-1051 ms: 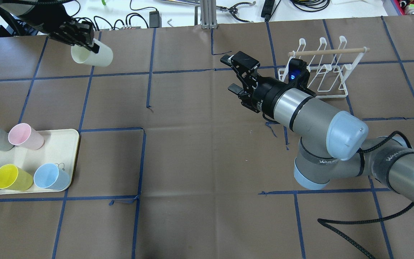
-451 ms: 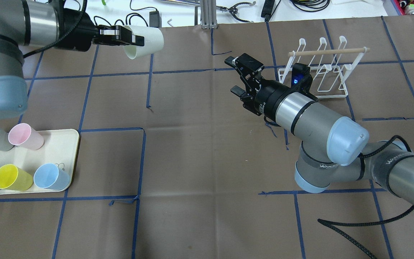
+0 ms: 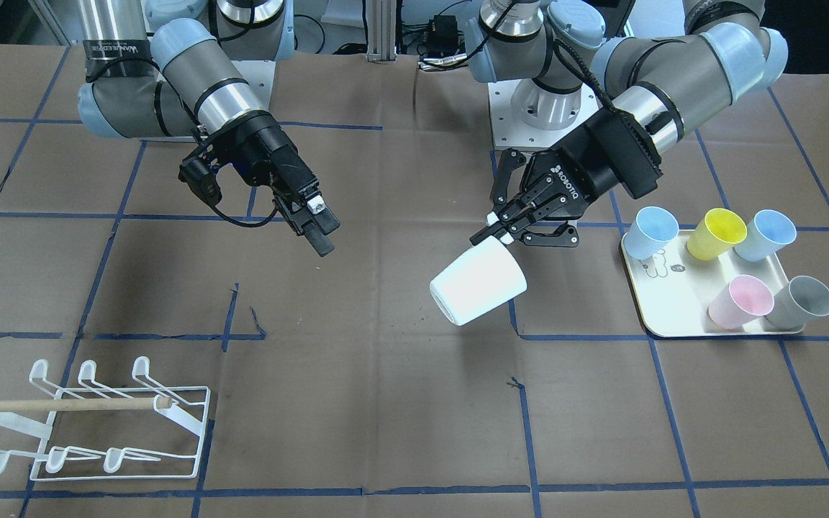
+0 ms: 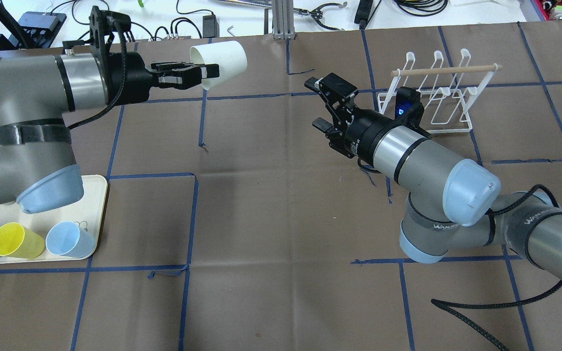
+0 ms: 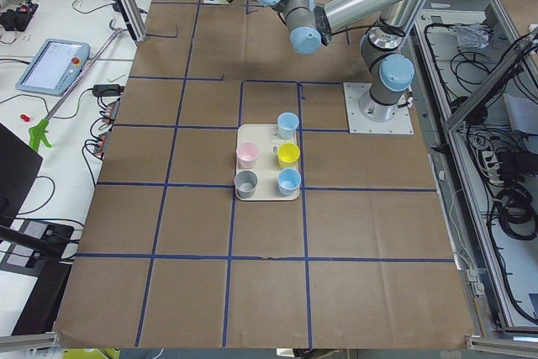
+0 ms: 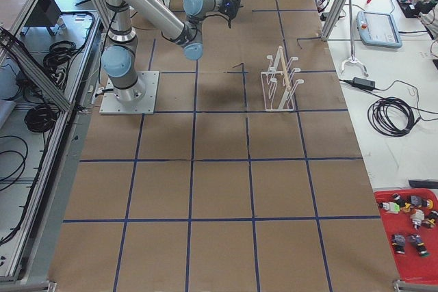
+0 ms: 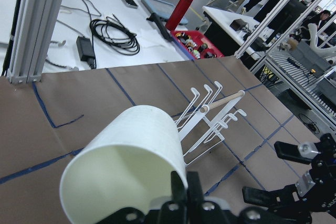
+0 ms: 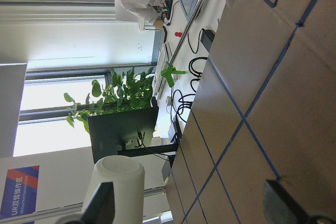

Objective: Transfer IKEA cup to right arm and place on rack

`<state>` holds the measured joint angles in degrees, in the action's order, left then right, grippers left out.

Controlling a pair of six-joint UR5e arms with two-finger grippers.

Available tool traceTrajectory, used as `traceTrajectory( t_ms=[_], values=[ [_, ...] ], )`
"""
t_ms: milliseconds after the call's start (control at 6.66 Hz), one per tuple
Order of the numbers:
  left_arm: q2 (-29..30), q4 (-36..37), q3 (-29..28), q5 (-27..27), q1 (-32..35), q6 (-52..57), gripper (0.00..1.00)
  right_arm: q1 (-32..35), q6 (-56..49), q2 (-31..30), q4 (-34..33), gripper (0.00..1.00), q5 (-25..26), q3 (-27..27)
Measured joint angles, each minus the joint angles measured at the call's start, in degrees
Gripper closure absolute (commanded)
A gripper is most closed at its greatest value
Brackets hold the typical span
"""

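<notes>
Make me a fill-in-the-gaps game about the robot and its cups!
The left tool pinches the rim of the ____ cup.
The right tool is ____ and empty.
The tray carries ____ coloured cups.
Missing words: white, open, five.

A cream tray [image 5: 267, 170] holds five cups [image 5: 288, 155], seemingly all upright.

Brown taped table [image 4: 281, 219], white rack [image 4: 432, 92], cream tray [image 4: 86, 214]
</notes>
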<state>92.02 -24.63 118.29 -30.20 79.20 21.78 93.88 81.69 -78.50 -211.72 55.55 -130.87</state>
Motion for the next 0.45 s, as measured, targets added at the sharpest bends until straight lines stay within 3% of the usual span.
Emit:
traceTrajectory(
  t_ms=[451],
  values=[
    [3.0, 17.0, 6.5, 3.1, 1.6, -0.9, 0.96, 3.4, 11.3, -0.7, 0.7, 0.01, 0.4, 0.7]
  ],
)
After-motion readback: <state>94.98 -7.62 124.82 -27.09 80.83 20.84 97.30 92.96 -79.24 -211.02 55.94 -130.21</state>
